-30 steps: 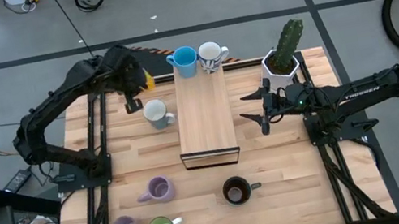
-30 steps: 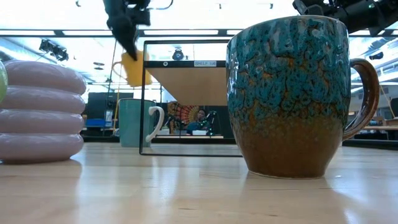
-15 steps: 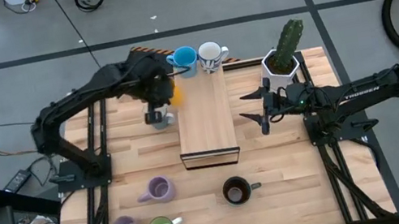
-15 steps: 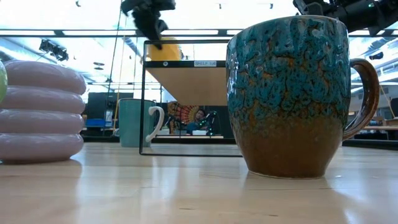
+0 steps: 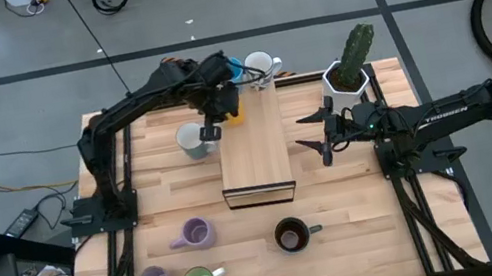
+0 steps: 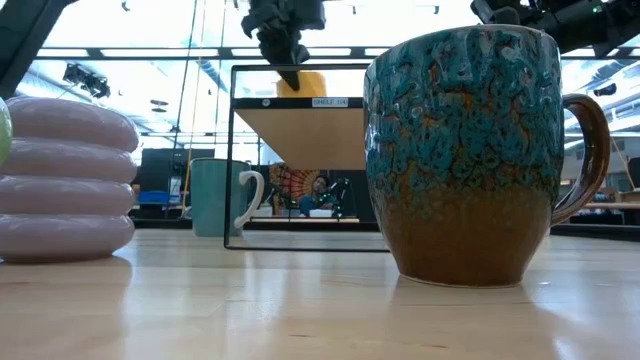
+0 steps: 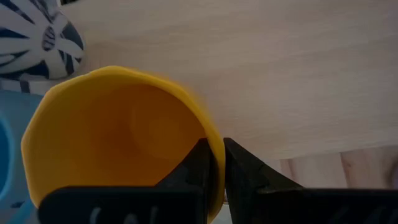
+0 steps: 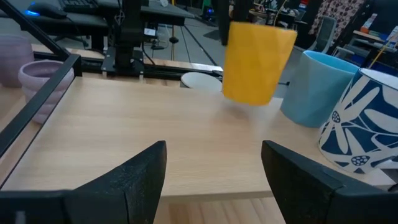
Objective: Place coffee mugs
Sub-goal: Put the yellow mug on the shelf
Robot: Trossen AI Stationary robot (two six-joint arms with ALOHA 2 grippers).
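Gripping the orange mug (image 5: 231, 106) by its rim, the left gripper (image 5: 214, 123) holds it just above the shelf's (image 5: 253, 147) far left corner, clear of the wood (the right wrist view shows the gap). Beside it, on the shelf's far end, stand the blue mug (image 5: 227, 68) and a white mug (image 5: 259, 67) with blue markings. Further right, the right gripper (image 5: 319, 131) waits with fingers spread, beside the shelf near the cactus (image 5: 351, 64).
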